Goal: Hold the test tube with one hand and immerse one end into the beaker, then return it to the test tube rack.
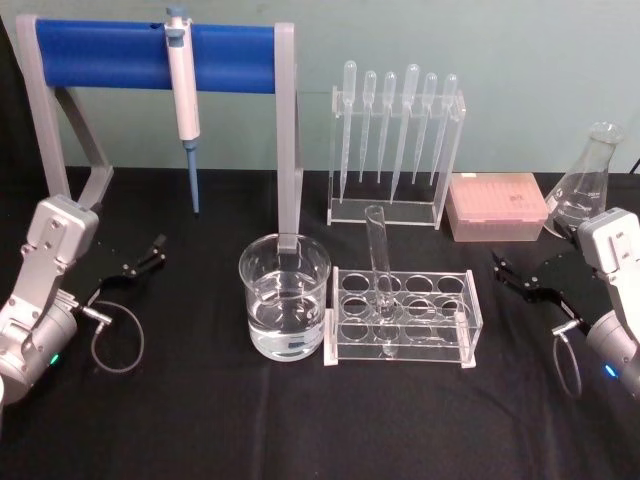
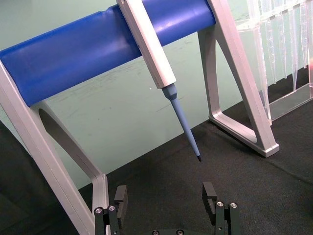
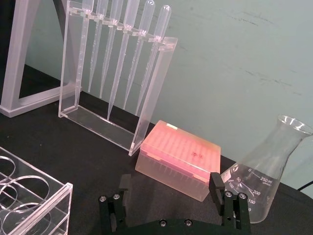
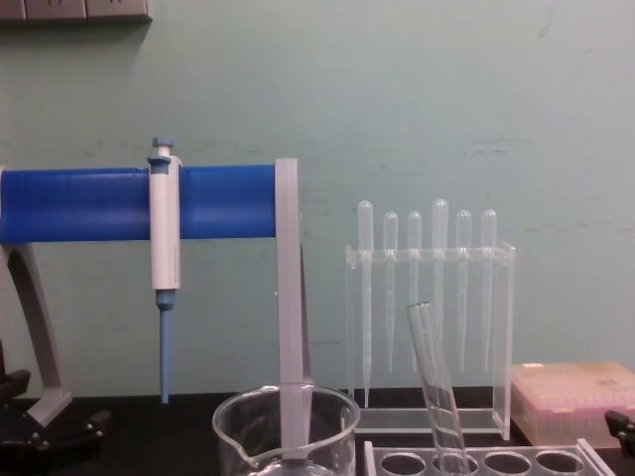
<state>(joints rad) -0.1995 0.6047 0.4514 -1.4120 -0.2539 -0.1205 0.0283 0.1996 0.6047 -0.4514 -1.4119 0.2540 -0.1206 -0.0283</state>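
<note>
Left gripper [image 1: 148, 256]: low at left side, jaws apart.
Right gripper [image 1: 508, 270]: low at right side, jaws apart.

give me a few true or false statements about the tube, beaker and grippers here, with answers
1. The test tube leans in the test tube rack. True.
2. The beaker is empty. False: it holds clear liquid.
3. The right gripper grips the test tube. False: its jaws are open and it sits apart from the tube, on the table's right side.
4. Six pipettes hang in the clear stand behind the rack. True.
5. The left gripper sits with open jaws on the table's left side. True.
</note>
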